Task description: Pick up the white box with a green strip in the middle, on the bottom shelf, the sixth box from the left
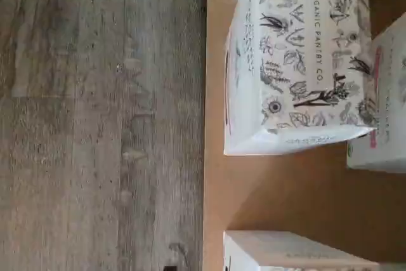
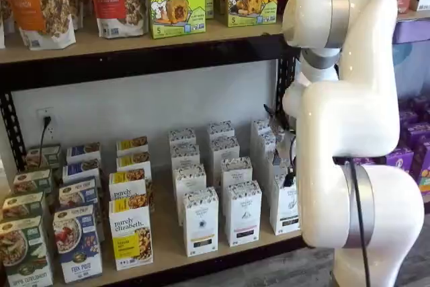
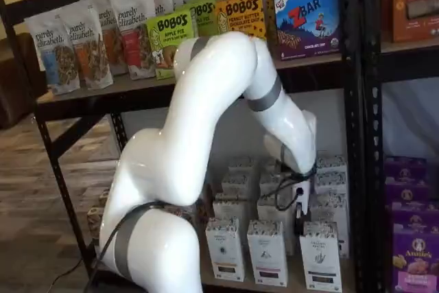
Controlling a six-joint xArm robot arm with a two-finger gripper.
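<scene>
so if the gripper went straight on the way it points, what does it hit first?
Probably the shelf board beside the white boxes below the wrist; the gripper hangs pointing down by that row. Depth is unclear, fingers mostly hidden.

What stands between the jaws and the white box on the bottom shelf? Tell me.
Nothing visible does. The jaws hang beside the column of boxes whose front one is the white box, on the bottom shelf. Like boxes stand close beside and behind it.
</scene>
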